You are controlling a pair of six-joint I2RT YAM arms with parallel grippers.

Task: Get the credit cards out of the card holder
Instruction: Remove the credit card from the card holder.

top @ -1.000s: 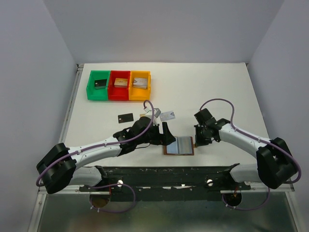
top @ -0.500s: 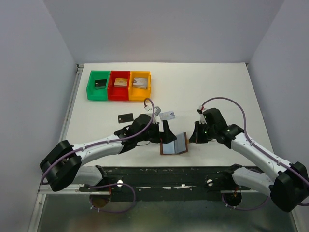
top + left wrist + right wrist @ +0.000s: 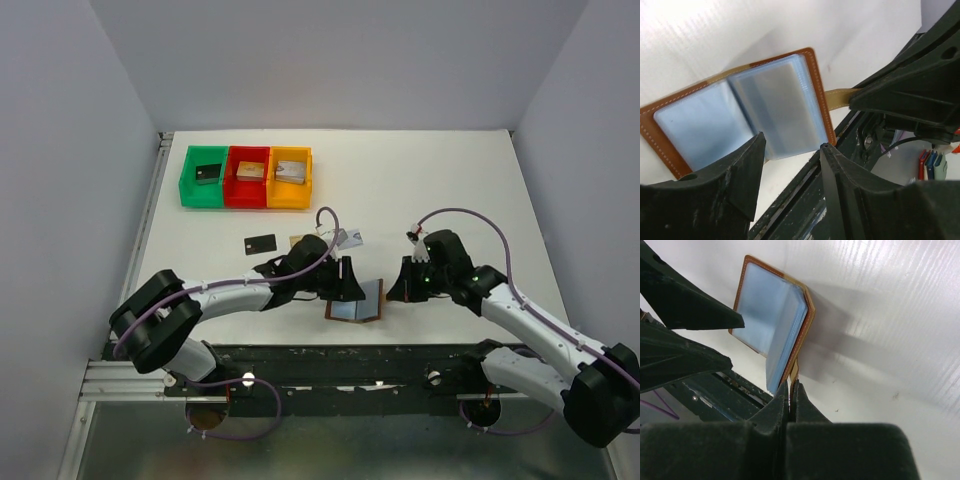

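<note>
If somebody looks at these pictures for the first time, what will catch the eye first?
The open brown card holder, centre front, its right half lifted by the right gripper pinching its strap. The left gripper hangs open beside it. At the back left, three bright bins stand in a row.

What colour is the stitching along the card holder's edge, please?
White stitching on the card holder's brown border; clearest in the left wrist view.

A robot lab: white table (image 3: 450, 180) boxed by 3 plain walls (image 3: 340, 60), arms (image 3: 220, 296) bolted to its edge.
</note>
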